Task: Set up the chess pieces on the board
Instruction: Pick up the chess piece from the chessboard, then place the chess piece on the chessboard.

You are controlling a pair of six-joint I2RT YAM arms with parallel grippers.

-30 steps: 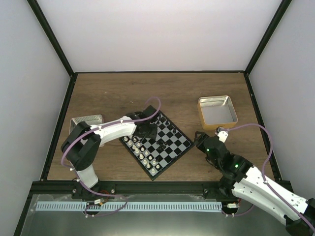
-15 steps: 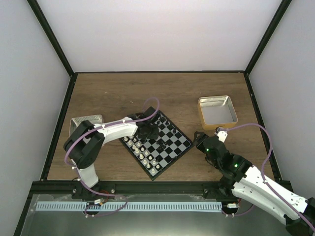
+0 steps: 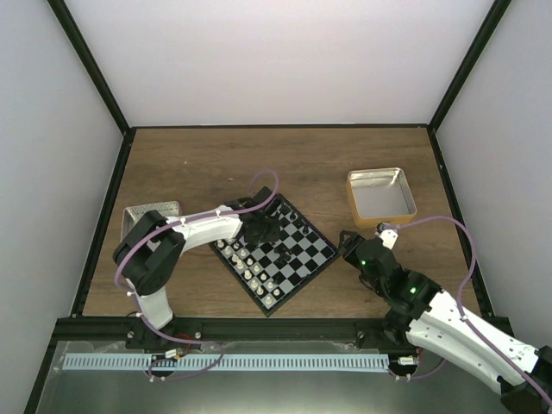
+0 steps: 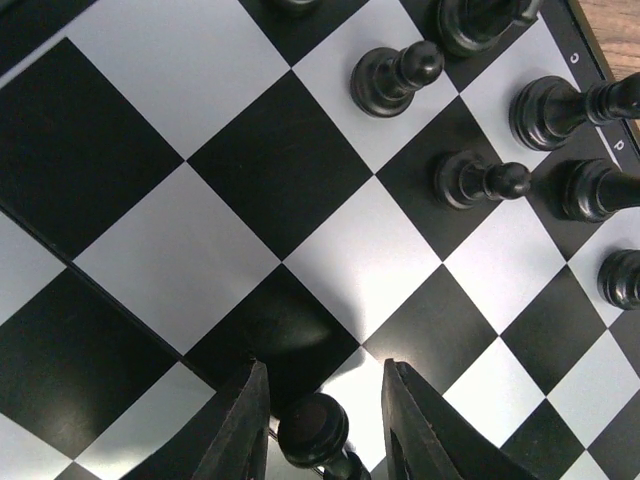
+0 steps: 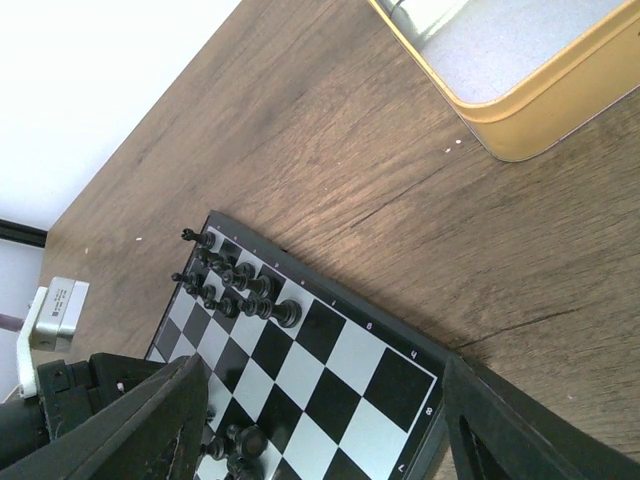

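Observation:
The board [image 3: 304,259] lies turned diamond-wise mid-table. White chess pieces [image 3: 250,266] line its near-left edge, black ones [image 3: 290,212] its far corner. My left gripper [image 3: 259,229] hangs low over the board's far-left part. In the left wrist view its jaws [image 4: 324,368] stand open around a black pawn [image 4: 313,430]; a gap shows on the pawn's right side. Other black pieces [image 4: 395,75] stand upright further along. My right gripper [image 3: 349,246] is open and empty off the board's right corner, looking across the board [image 5: 290,350] at the black pieces [image 5: 240,290].
A metal tray with a tan rim [image 3: 381,197] sits at the right, its corner visible in the right wrist view [image 5: 540,100]. A second metal tray [image 3: 151,211] lies at the left by the left arm. Black frame posts border the table.
The left gripper has shifted slightly right over the board and its jaws have narrowed around the black pawn. The right arm has not moved.

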